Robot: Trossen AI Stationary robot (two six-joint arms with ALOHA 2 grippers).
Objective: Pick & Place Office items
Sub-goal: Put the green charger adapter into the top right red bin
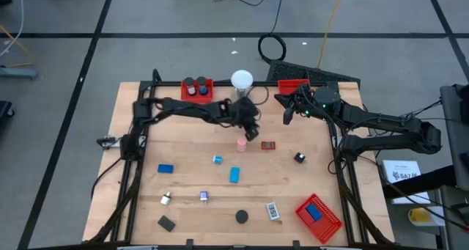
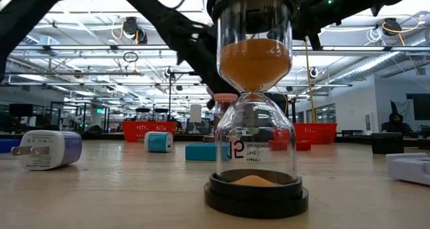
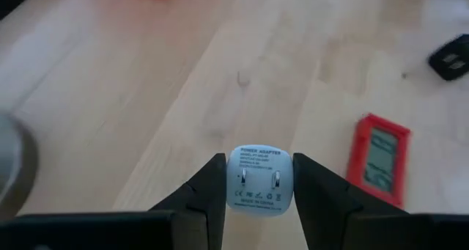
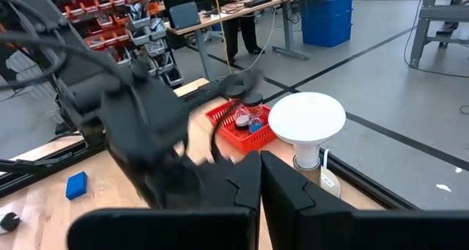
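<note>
Power adapter (image 3: 258, 178) is clamped in the left tool (image 3: 258, 188), its left and right sides hidden.

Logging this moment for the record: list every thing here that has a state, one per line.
left gripper: shut on the white power adapter, prongs facing the camera
right gripper: shut, holding nothing, near the far right tray
hourglass: upright, most sand still in the top bulb
near right tray: holds a blue block

"power adapter" on the white adapter (image 3: 259, 179) between the left gripper's (image 3: 258, 199) fingers
</note>
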